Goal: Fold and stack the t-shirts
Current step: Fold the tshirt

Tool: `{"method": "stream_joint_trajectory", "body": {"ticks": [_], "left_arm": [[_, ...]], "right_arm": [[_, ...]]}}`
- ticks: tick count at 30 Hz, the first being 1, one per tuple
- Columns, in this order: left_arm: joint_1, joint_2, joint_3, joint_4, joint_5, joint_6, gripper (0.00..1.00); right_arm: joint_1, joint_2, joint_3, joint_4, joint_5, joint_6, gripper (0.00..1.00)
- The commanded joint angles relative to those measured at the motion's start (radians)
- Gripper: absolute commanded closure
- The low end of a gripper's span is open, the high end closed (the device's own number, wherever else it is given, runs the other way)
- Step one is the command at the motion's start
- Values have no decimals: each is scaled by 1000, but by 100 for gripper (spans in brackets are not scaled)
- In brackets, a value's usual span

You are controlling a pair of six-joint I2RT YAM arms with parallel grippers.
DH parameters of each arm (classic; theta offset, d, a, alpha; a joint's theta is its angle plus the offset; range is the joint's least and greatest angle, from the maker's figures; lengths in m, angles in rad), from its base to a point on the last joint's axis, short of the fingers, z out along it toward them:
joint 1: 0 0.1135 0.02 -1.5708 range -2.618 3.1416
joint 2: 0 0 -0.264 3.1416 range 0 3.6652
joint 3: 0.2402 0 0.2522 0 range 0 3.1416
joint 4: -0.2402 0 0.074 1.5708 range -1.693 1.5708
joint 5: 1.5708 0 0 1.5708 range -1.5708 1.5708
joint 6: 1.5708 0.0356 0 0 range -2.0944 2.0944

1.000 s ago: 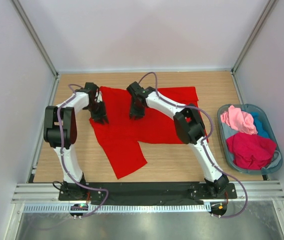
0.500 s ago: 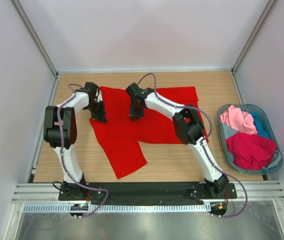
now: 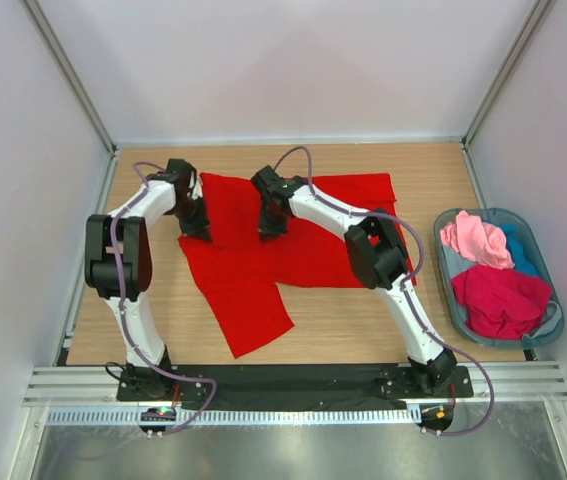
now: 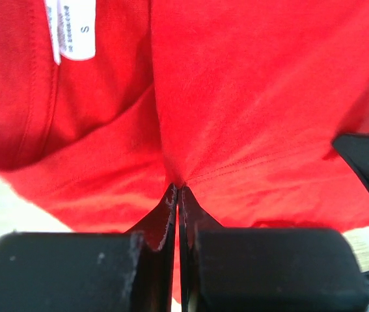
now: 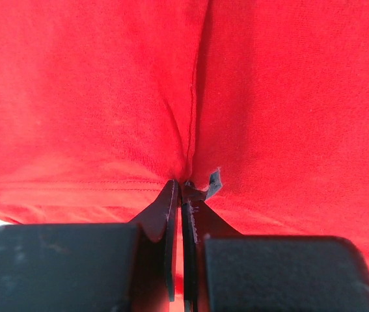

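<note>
A robotics lab test cell: white panel walls (image 3: 283,60), aluminium rails (image 3: 293,382), and a wooden table (image 3: 363,320) with two robot arms (image 3: 121,262) bolted at its near edge.

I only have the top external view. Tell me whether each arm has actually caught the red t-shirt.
Observer: Left wrist view: the left gripper has its jaws shut, pinching a fold of the red t-shirt.
Operator: Report the right one.
Observer: Right wrist view: the right gripper has its jaws shut too, pinching the cloth right where a stitched seam runs down.
Operator: Tell me what part the left arm holds.
Observer: A white neck label marked S lies up and left of its pinch, so probably near the collar.
</note>
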Motion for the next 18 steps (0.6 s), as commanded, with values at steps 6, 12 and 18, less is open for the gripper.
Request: {"method": "stream_joint_trajectory", "body": {"ticks": [6,12,18], "left_arm": [[-13,-145,54,-53,-28,1,100],[-25,-182,37,-86,-31,-12,100],[-56,-231,-21,-90,-31,-40,100]], "right_arm": [[8,-120,11,-18,21,-67,99],[6,-183,-43,-23,71,-98,99],[2,-230,-86,-29,67,-121,99]]}}
